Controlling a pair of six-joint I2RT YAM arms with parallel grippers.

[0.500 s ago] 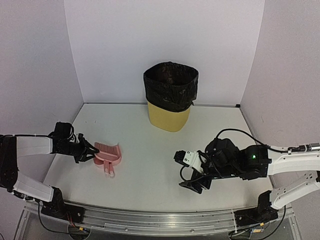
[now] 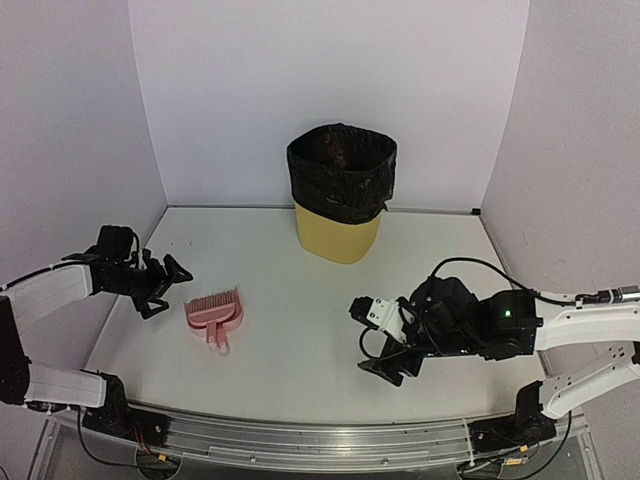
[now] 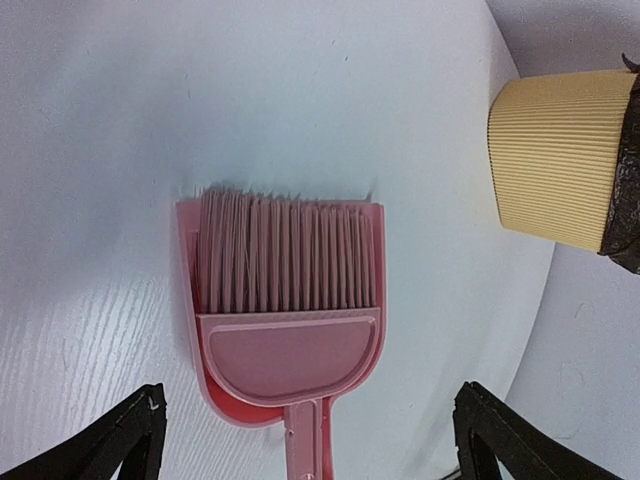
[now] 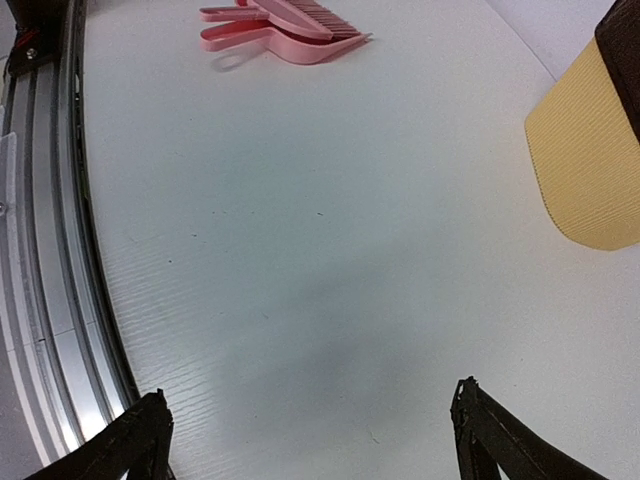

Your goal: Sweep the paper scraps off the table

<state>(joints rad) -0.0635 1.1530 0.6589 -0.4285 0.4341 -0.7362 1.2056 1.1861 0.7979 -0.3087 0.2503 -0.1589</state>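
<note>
The left hand [image 2: 167,289] hangs wide open and grips nothing. It is near the pink dustpan [image 2: 213,318] but not touching it. A pink brush [image 3: 285,250] is nested in the dustpan, which lies on the white worktop [image 2: 300,300]. The right hand [image 2: 370,340], fingers likewise spread and empty, hovers low over the worktop. Farther back stands a yellow bin [image 2: 340,232] with a black liner [image 2: 341,165]; whether paper scraps lie inside cannot be told.

One pink dustpan [image 3: 186,280] and one brush [image 3: 285,350] lie just ahead of the left claw [image 2: 170,290]. One lined bin [image 2: 338,235] stands well ahead of the right claw [image 2: 360,338].
</note>
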